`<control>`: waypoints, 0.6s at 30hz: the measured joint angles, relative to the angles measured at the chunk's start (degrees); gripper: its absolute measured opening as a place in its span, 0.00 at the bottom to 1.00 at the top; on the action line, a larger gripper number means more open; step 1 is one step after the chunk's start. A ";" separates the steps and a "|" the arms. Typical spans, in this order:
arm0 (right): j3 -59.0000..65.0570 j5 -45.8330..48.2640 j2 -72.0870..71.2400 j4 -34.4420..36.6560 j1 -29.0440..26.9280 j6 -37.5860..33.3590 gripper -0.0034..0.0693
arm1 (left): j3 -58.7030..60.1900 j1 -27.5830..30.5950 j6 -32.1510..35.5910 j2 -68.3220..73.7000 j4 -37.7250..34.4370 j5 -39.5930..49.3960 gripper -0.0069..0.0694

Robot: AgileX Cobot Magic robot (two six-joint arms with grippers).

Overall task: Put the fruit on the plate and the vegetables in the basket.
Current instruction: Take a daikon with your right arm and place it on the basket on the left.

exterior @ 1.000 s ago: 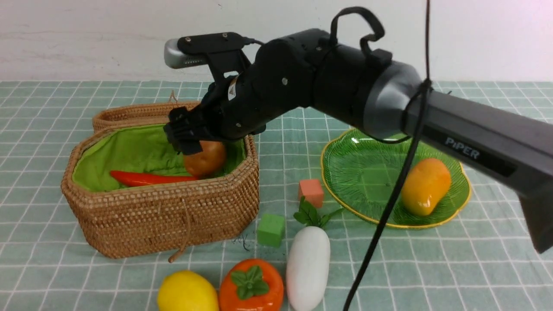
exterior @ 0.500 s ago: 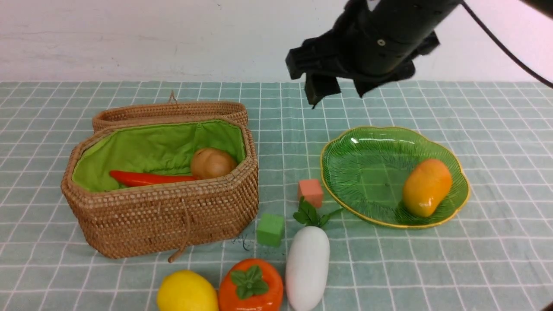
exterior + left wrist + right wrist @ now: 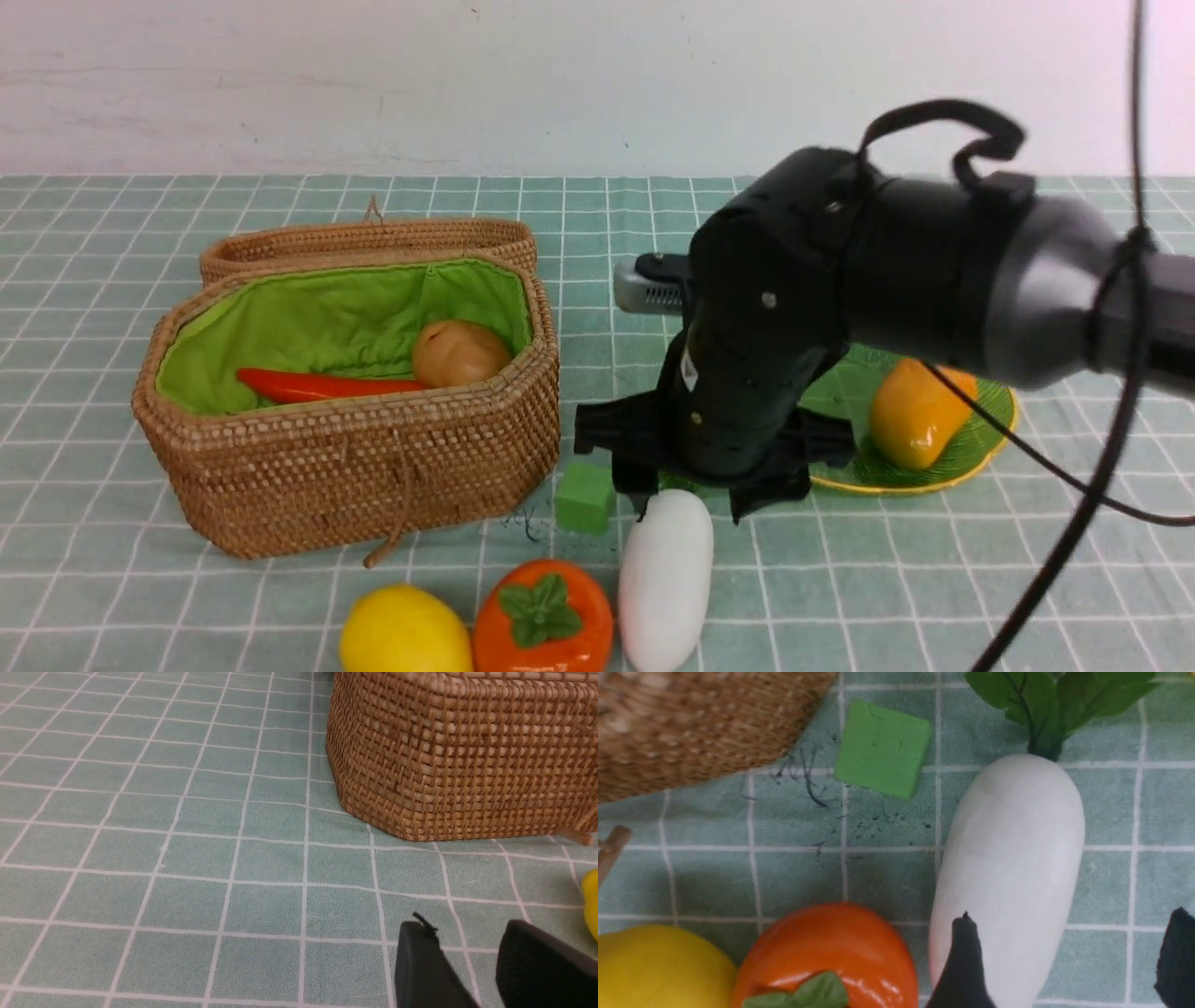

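My right gripper (image 3: 693, 509) hangs open just above the leafy end of the white radish (image 3: 665, 579), which lies on the cloth. In the right wrist view the right gripper (image 3: 1071, 933) has one finger over the radish (image 3: 1008, 858) and the other off to its side. Next to the radish sit the orange fruit (image 3: 541, 621) and the lemon (image 3: 404, 635). A red chili pepper (image 3: 317, 385) and a potato (image 3: 459, 352) lie in the open basket (image 3: 355, 467). The mango (image 3: 920, 411) rests on the green plate (image 3: 1004, 411). My left gripper (image 3: 467, 938) is open and empty near the basket (image 3: 467, 756).
A small green cube (image 3: 585, 497) sits between the basket and the radish. The basket's lid (image 3: 369, 238) lies open behind it. My right arm hides most of the plate's left half. A yellow edge of the lemon (image 3: 592, 905) shows in the left wrist view.
My right arm left the basket, where the potato now lies free, swung up and to the right, then came down over the radish. The left gripper has not moved.
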 joint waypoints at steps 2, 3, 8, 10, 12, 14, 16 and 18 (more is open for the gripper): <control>0.00 -0.62 1.59 -0.02 0.00 0.11 0.76 | 0.00 0.00 0.00 0.00 0.00 0.00 0.40; 0.00 -1.15 3.08 0.05 0.00 0.14 0.76 | 0.00 0.00 0.00 0.00 0.00 0.00 0.40; -0.07 -2.23 7.00 1.19 0.00 0.44 0.76 | 0.00 0.00 0.00 0.00 0.00 0.00 0.40; -0.42 -2.09 7.33 1.19 0.00 0.44 0.76 | 0.00 0.00 0.00 0.00 0.00 0.00 0.40; -0.48 -2.09 7.33 1.19 0.00 0.44 0.74 | 0.00 0.00 0.00 0.00 0.00 0.00 0.40; -0.48 -2.09 7.39 0.81 0.00 0.44 0.74 | 0.00 0.00 0.00 0.00 0.00 0.00 0.40; -0.48 -2.29 7.08 -0.43 0.11 0.44 0.74 | 0.00 0.00 0.00 0.00 0.00 0.00 0.40; -0.30 -2.44 6.68 -1.54 0.17 0.44 0.74 | 0.00 0.00 0.00 0.00 0.00 0.00 0.40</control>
